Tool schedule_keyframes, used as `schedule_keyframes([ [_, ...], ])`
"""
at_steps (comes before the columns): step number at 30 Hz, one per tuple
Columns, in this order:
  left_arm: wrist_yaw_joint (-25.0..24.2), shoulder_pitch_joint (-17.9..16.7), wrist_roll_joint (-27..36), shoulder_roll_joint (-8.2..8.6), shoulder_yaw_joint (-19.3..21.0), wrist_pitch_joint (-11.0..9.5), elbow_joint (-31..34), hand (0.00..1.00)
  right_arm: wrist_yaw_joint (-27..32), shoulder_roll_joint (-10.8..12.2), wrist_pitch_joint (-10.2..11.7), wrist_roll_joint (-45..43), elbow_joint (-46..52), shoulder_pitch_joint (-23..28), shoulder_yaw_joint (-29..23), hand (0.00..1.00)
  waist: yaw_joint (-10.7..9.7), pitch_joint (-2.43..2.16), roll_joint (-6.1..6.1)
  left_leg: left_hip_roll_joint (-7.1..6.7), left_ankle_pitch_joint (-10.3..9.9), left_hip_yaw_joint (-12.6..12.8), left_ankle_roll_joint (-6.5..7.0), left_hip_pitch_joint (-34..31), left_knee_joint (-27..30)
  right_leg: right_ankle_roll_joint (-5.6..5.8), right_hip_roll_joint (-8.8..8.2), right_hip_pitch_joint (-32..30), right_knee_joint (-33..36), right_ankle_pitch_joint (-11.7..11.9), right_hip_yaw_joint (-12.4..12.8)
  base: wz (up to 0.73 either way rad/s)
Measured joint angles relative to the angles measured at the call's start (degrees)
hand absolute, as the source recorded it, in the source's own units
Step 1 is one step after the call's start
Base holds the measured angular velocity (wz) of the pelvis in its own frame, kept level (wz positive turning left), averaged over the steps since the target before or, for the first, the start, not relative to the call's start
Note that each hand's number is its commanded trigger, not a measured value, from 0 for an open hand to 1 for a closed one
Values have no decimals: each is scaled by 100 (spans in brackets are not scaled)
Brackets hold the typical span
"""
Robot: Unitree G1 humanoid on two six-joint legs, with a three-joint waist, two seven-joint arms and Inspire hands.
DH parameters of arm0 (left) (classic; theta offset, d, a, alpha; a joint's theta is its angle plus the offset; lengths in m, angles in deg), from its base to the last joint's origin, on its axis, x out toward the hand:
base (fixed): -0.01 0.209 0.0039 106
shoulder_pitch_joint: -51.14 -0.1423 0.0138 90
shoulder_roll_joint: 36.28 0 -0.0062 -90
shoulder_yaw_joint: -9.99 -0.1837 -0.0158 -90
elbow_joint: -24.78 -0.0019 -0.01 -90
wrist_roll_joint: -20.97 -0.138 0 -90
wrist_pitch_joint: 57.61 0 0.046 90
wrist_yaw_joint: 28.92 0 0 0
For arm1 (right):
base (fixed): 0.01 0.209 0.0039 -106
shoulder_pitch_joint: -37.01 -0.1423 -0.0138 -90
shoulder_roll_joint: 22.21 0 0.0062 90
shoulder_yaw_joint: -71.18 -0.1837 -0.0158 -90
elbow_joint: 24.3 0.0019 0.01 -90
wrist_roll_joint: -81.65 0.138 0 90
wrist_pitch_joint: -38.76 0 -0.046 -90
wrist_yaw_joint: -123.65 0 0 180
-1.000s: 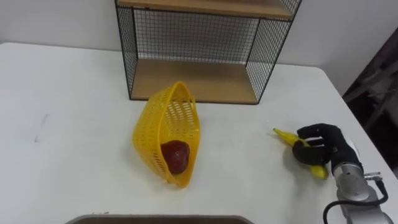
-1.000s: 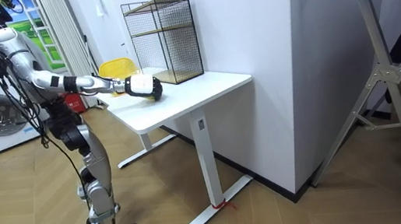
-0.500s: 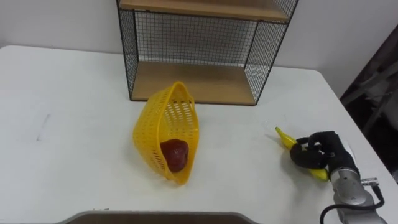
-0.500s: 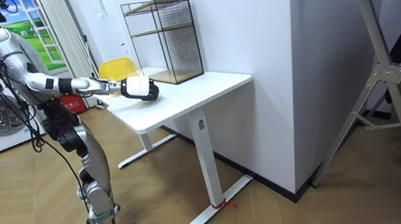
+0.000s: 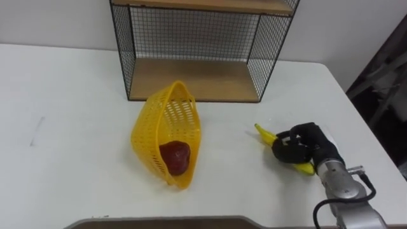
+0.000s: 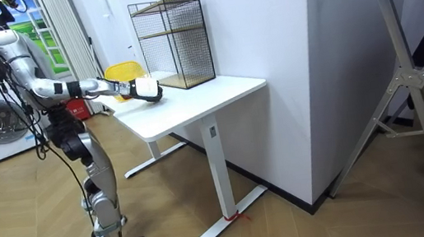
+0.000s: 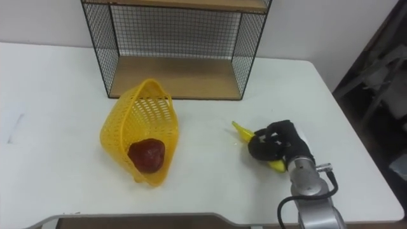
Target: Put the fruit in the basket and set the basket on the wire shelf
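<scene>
Your right hand point(image 5: 305, 145): fingers curled round the banana point(image 5: 262, 133), its tip poking out to the left, low over the right part of the table point(image 5: 63, 95). Basket point(image 5: 185, 116): well apart to the left, tilted on its side, holding one red fruit point(image 5: 174, 157). Wire shelf point(image 5: 191, 79): just behind the basket.

Banana half covered, shelf cropped
The right hand point(image 5: 304, 145) curls over the banana point(image 5: 262, 133), hiding its middle; the wire shelf point(image 5: 191, 79) runs off the upper edge.
</scene>
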Motion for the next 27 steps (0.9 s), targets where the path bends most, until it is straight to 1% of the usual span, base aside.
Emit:
schedule_keyframes([
  [1,-1,1,-4,0,7,-13,2,0,-76,4,-7,-4,157,15,44,100,5,2,25,0,1,-3,1,-27,0,1,-3,-40,23,-1,-2,0],
  [2,-1,-3,-5,-3,11,-25,1,0,-113,3,-7,-3,321,15,57,100,6,-8,42,-4,2,-6,3,-70,14,1,-8,-85,28,-1,-1,0],
  [4,-5,-18,-5,-7,24,-56,-22,0,-135,2,2,-2,522,15,58,100,9,5,73,-5,5,-6,6,-71,30,2,-8,-89,28,-1,7,0],
  [6,-11,-19,-3,-12,25,-96,-52,0,-141,2,14,-1,598,14,59,100,13,-3,89,-4,5,-7,5,-68,35,3,-9,-83,28,-2,9,0],
  [10,-125,15,-2,-12,24,-205,-62,0,-155,0,13,9,875,14,64,100,60,-10,76,-2,5,38,5,-68,36,4,-11,-88,26,-2,11,-2],
  [13,-171,56,-5,-13,23,-213,-69,0,-182,0,13,16,1218,14,64,100,95,-25,53,-3,5,43,5,-66,45,4,-11,-82,28,-2,11,-1],
  [16,-244,58,-3,-11,9,-262,-85,0,-323,2,14,0,1541,13,63,100,119,-27,44,1,5,47,4,-59,44,3,-8,-70,31,-2,13,0],
  [19,-341,50,-2,-11,7,-262,-95,0,-421,2,14,9,1686,13,64,100,151,-21,21,5,3,43,2,-61,37,-2,-5,-63,37,2,9,0],
  [24,-418,4,-15,-7,-8,-270,-95,0,-645,16,14,7,1935,13,145,100,216,-10,36,5,3,45,2,-91,41,-4,-4,-95,48,3,9,0],
  [26,-452,58,-55,-5,-23,-322,-95,0,-774,10,14,-46,2053,11,239,100,305,-14,31,9,3,66,1,-136,40,-9,-1,-158,58,6,14,-4],
  [27,-451,65,-66,1,-24,-348,-96,0,-868,13,14,-58,2132,11,286,100,324,-6,30,9,5,67,0,-169,42,-12,-1,-187,52,12,15,-3],
])
